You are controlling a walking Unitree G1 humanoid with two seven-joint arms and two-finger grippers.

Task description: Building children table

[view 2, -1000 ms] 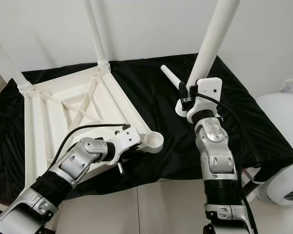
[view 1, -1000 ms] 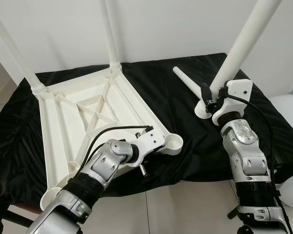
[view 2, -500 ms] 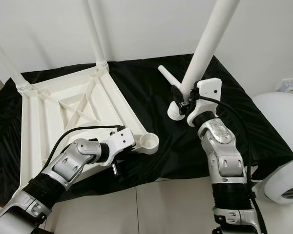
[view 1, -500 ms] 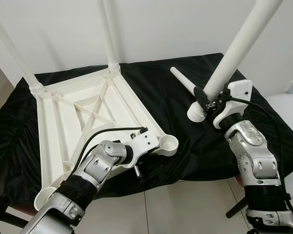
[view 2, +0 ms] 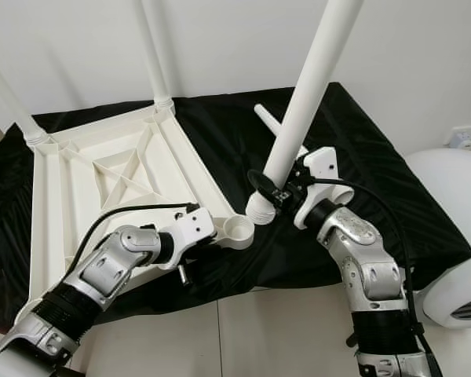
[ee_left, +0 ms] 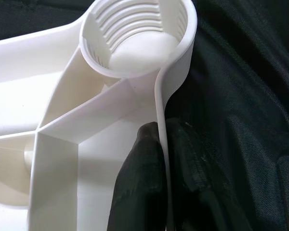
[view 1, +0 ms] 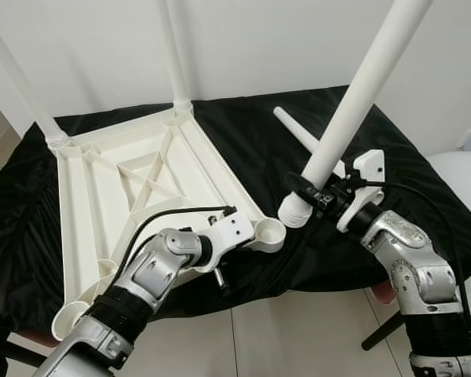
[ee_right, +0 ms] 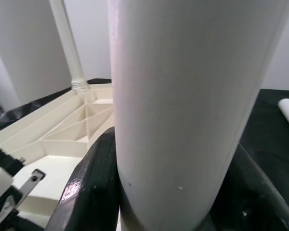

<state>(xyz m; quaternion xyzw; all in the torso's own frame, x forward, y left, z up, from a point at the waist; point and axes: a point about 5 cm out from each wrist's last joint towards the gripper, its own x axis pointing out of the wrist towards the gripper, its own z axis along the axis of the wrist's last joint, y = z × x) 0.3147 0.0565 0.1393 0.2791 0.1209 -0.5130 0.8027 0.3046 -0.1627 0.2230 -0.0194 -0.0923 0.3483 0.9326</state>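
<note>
— Children table [view 1: 133,177], where? Any writing?
— Upside down on the black cloth [view 1: 259,149], unmarked. Left tool [ee_left: 156,144] pinches its rim by the empty corner socket [view 1: 268,232].
— And rightward?
— Right tool [view 1: 310,196] grips a leg [view 1: 353,102], tilted, just beside that socket; a spare leg [view 1: 298,135] lies behind.

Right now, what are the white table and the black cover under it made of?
The table top and the leg in the right hand look like smooth moulded plastic: thin ribs, a threaded socket. The black cover looks like woven cloth; it wrinkles.
</note>
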